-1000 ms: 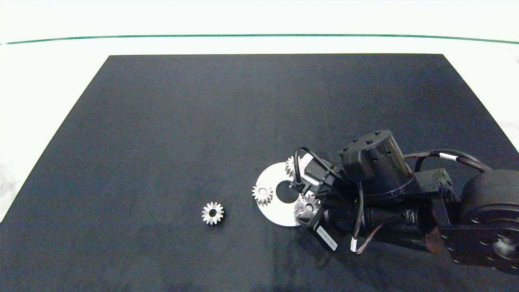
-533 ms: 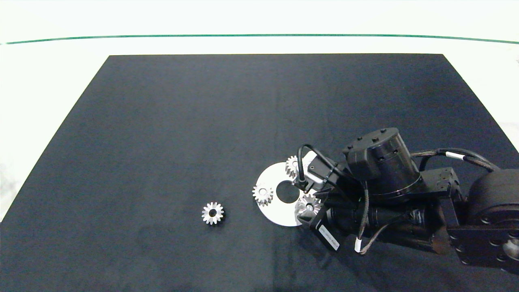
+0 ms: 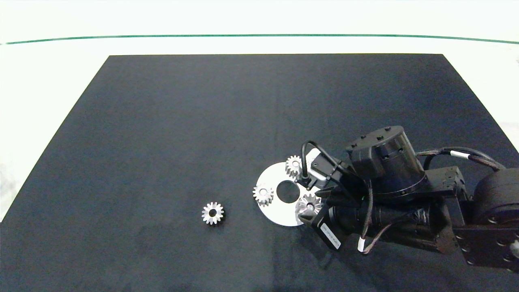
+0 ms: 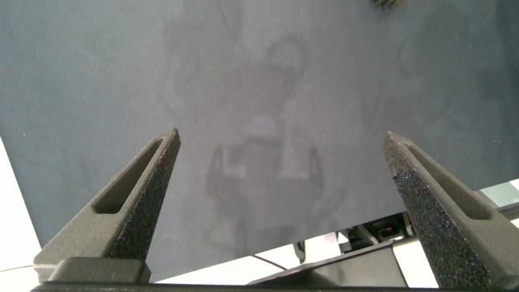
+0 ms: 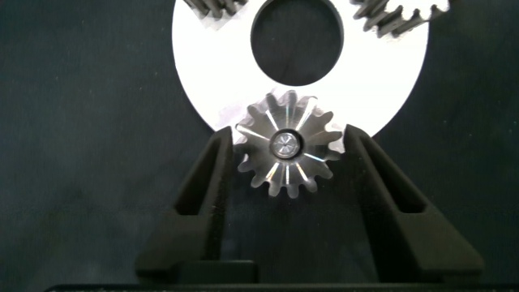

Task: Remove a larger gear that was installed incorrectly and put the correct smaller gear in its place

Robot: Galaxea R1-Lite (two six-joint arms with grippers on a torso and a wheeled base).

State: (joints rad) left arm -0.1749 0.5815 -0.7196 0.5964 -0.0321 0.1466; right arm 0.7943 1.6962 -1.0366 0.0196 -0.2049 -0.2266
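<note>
The larger gear [image 3: 308, 206] [image 5: 285, 154], star-toothed with dark flanks, sits on the near right rim of a white disc plate [image 3: 271, 179] [image 5: 203, 73]. My right gripper [image 3: 311, 211] [image 5: 285, 139] is low over it and open, one finger on each side of the gear and close to its teeth. The smaller gear [image 3: 212, 213] lies flat on the black mat, left of the plate. My left gripper [image 4: 284, 142] hangs open over bare mat with nothing in it; it does not show in the head view.
Two other small silver gears [image 3: 262, 194] [image 3: 293, 165] sit on the plate's left and far rims, around its round centre hole [image 3: 288, 192]. The black mat [image 3: 202, 121] covers a white table. The right arm's bulk takes up the near right corner.
The right arm's wrist and elbow have shifted slightly to the right. The larger gear and the other gears have stayed where they were.
</note>
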